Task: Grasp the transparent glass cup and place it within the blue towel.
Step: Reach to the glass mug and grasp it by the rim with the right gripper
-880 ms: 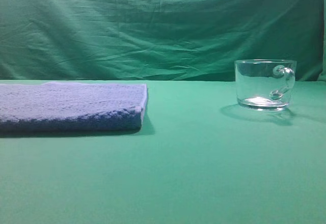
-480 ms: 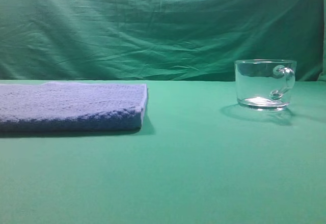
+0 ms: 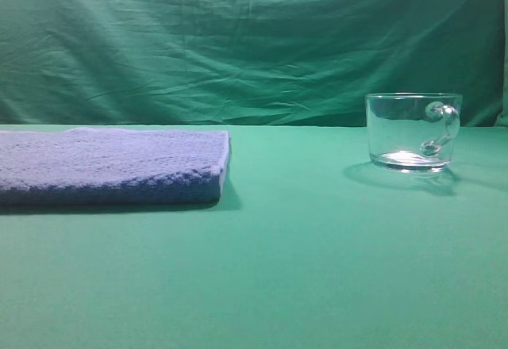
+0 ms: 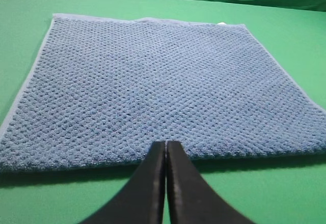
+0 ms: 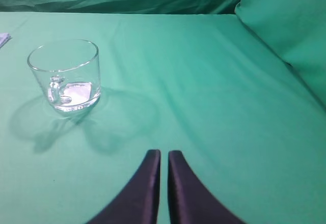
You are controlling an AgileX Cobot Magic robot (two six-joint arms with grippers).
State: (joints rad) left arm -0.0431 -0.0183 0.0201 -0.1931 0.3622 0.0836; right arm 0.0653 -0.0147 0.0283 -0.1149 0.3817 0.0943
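The transparent glass cup [image 3: 412, 131] stands upright on the green cloth at the right, handle toward the right. It also shows in the right wrist view [image 5: 65, 75], far left of and beyond my right gripper [image 5: 164, 154], which is shut and empty. The blue towel [image 3: 111, 165] lies flat at the left. In the left wrist view the blue towel [image 4: 153, 84] fills the middle, and my left gripper [image 4: 166, 143] is shut and empty just before its near edge. Neither gripper shows in the exterior view.
A green cloth covers the table [image 3: 317, 270] and hangs as a backdrop [image 3: 238, 40]. A raised fold of green cloth [image 5: 290, 25] stands at the right in the right wrist view.
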